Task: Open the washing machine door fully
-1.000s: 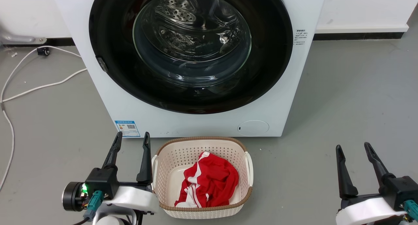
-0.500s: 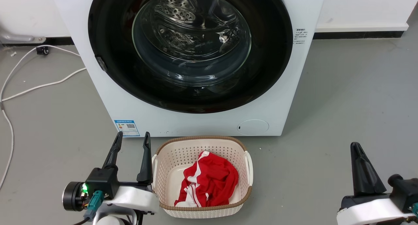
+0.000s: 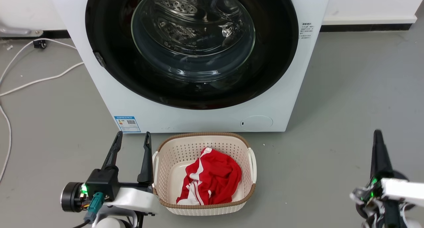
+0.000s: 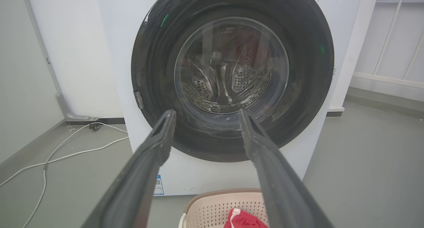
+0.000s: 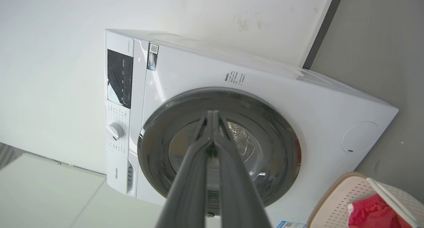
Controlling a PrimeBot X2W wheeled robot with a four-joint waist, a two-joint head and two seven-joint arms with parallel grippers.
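The washing machine door (image 3: 193, 39), a glossy black disc with a clear glass bowl centre, lies closed flat against the white machine front. It also faces me in the left wrist view (image 4: 232, 66) and appears turned sideways in the right wrist view (image 5: 155, 148). My left gripper (image 3: 133, 134) is open and empty low at the left, just left of the basket, its fingers aimed toward the door's lower part (image 4: 207, 111). Low at the right, well clear of the machine, my right gripper (image 3: 377, 132) is rolled edge-on. Its fingers are pressed together with nothing between them (image 5: 212, 113).
A cream perforated basket (image 3: 198, 135) holding a red and white garment (image 3: 212, 178) stands on the grey floor right before the machine. A small latch piece (image 3: 99, 59) sits on the door's left edge. White cables (image 3: 33, 80) trail over the floor at left. A round white flap (image 3: 256, 121) is at the machine's lower right.
My right gripper has shut its fingers and rolled onto its side. The head camera has shifted slightly. The left gripper and the door have not moved.
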